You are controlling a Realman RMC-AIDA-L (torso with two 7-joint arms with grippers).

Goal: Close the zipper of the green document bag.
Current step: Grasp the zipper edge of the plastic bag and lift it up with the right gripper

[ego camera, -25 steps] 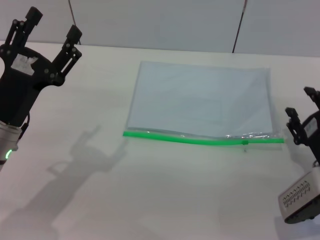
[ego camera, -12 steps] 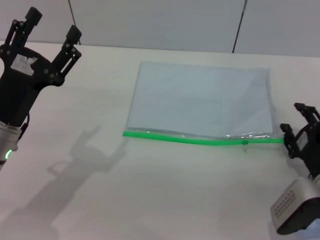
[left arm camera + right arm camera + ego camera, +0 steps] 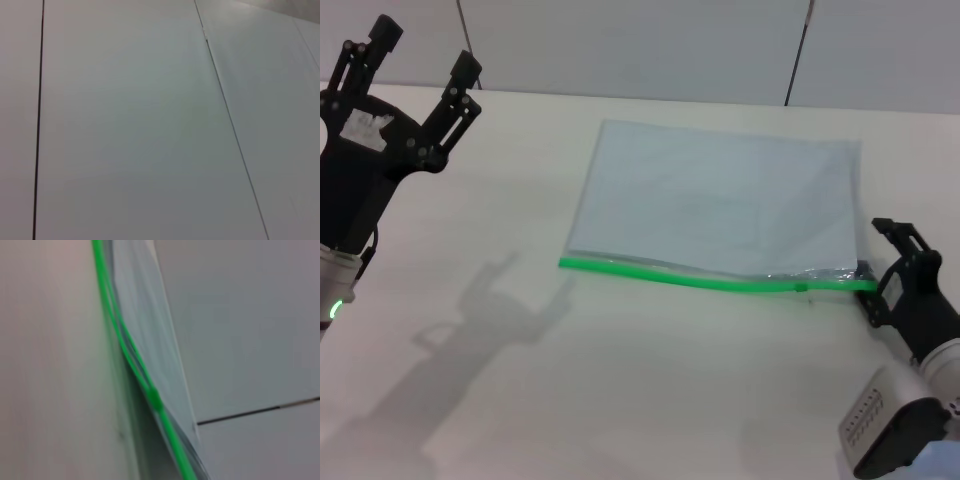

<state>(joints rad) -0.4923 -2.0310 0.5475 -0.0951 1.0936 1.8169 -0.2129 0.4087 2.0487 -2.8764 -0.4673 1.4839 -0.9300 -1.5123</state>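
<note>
- Flat on the white table lay the green document bag, right of the table's middle in the head view, its pale translucent sheet reaching toward the far edge.
- Along the bag's near long edge ran the zipper, a bright green strip from the left corner to the right corner, sagging a little toward the robot in its middle.
- On that strip, close to its right end, sat the small slider tab; the plastic just behind this stretch looked crinkled.
- In the right wrist view the zipper showed as two green lines running close together along the bag, with a thicker green spot partway along, seemingly the slider, though the blur left that unsure.
- At the bag's near right corner was the right gripper, low over the table, its two black fingers apart, with the end of the green strip reaching in between them; whether they touched the strip could not be told.
- Well away on the far left, the left gripper was raised above the table with its fingers pointing up and spread wide, holding nothing.
- From the left wrist camera only a pale panelled wall with dark seams could be seen.
</note>
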